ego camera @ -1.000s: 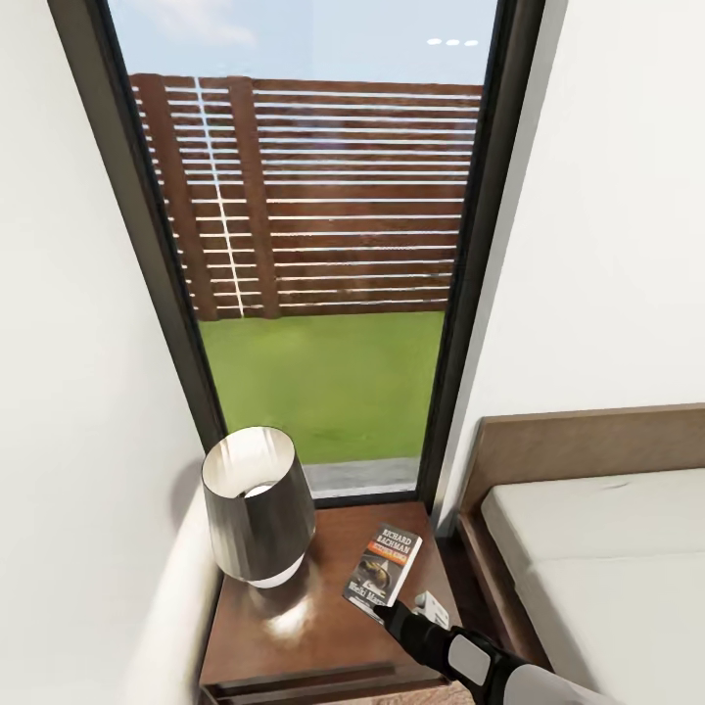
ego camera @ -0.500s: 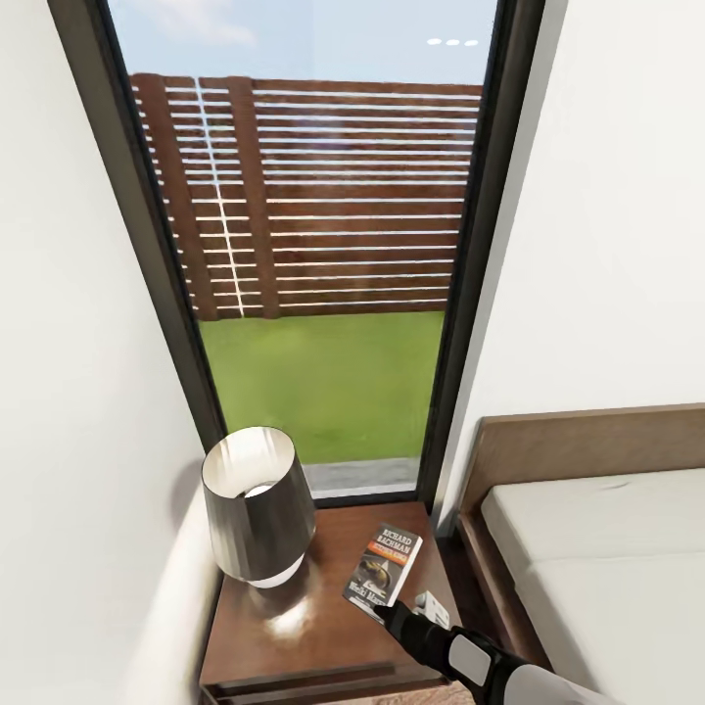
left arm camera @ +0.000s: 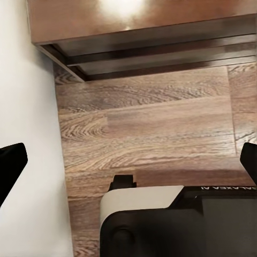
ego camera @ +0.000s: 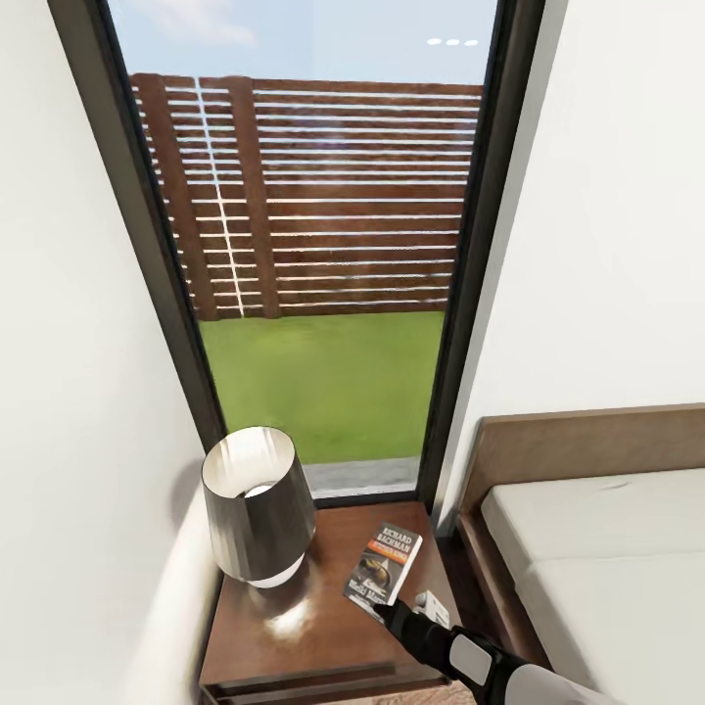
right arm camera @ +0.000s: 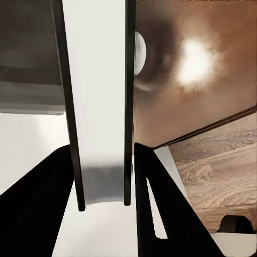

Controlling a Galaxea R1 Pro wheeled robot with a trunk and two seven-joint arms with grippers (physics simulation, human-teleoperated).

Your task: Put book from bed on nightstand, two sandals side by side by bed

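Note:
The book (ego camera: 384, 565), a dark paperback with orange and white lettering, hangs tilted over the right part of the nightstand (ego camera: 294, 632). My right gripper (ego camera: 389, 613) is shut on its near edge. In the right wrist view the book's white page edge (right arm camera: 99, 107) stands between the two black fingers (right arm camera: 160, 203), with the nightstand's glossy top (right arm camera: 198, 69) behind it. Right of the nightstand lies the bed (ego camera: 607, 548) with its brown headboard (ego camera: 587, 446). My left gripper (left arm camera: 128, 163) is open above the wood floor (left arm camera: 155, 128), in front of the nightstand's base (left arm camera: 150, 43).
A dark grey lamp (ego camera: 257, 504) takes up the left half of the nightstand top. A tall dark-framed window (ego camera: 323, 274) onto lawn and a wooden fence rises behind it. White walls close in on both sides. A pale rounded shape (ego camera: 176, 607) runs along the nightstand's left.

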